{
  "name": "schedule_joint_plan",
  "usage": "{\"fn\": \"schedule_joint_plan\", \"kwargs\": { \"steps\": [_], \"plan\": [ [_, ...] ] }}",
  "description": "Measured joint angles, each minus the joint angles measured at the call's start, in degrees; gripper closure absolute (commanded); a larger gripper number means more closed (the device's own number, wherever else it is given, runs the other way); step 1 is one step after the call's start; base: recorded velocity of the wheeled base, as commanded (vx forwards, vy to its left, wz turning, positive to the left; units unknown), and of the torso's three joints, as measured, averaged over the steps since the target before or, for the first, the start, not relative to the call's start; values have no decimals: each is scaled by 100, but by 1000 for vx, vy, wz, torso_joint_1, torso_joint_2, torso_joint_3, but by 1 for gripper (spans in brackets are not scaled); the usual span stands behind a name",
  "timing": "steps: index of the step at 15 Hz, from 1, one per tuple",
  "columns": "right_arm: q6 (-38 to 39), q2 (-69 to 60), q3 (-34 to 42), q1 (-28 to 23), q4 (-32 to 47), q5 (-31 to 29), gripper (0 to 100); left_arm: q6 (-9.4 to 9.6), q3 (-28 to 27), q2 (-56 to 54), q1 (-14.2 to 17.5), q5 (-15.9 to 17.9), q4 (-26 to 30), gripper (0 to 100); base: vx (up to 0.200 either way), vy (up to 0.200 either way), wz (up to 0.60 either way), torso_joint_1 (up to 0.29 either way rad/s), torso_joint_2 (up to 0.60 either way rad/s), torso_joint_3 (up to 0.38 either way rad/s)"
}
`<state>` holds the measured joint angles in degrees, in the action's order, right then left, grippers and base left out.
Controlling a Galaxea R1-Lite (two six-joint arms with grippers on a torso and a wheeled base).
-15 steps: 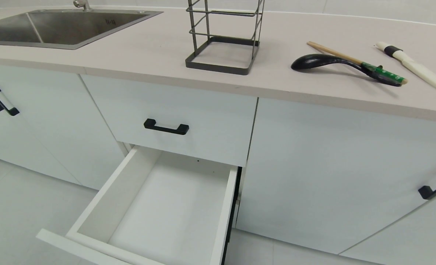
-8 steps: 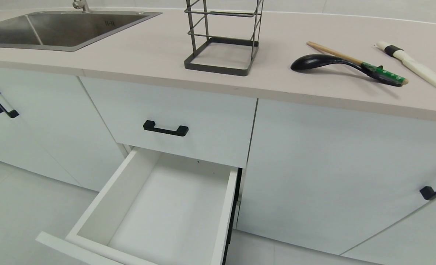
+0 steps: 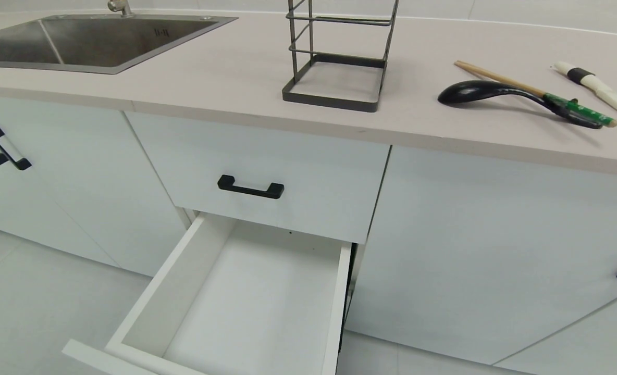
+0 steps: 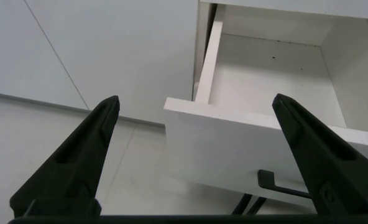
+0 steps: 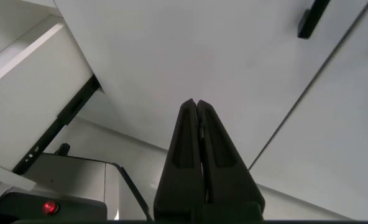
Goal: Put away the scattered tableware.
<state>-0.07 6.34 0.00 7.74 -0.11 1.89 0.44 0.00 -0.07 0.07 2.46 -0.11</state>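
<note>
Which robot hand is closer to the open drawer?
Left, it seems. The left gripper, open, faces the front of the open drawer. The right gripper, shut, points at the cabinet door beside it.

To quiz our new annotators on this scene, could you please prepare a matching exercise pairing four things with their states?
Things:
1. lower drawer
2. black spoon
3. left tool
4. right tool

States:
A. shut, holding nothing
B. lying on the countertop
C. wide open
D. pulled out

Pairs: 1-D, 2-B, 3-C, 4-A.
</note>
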Motion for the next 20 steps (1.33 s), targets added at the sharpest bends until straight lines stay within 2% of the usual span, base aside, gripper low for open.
{"fn": "schedule_joint_plan", "kwargs": {
  "steps": [5,9,14,20],
  "plan": [
    [2,0,0,9,6,0,100,-22,0,0,0,10,-5,0,0,0,0,0,0,0],
    [0,-1,0,2,4,0,100,-137,0,0,0,10,-11,0,0,0,0,0,0,0],
    [0,-1,0,-2,4,0,100,-141,0,0,0,10,-11,0,0,0,0,10,-15,-7],
    [0,0,0,-2,11,0,100,-145,0,0,0,10,-7,0,0,0,0,213,-178,-136]
  ]
}}
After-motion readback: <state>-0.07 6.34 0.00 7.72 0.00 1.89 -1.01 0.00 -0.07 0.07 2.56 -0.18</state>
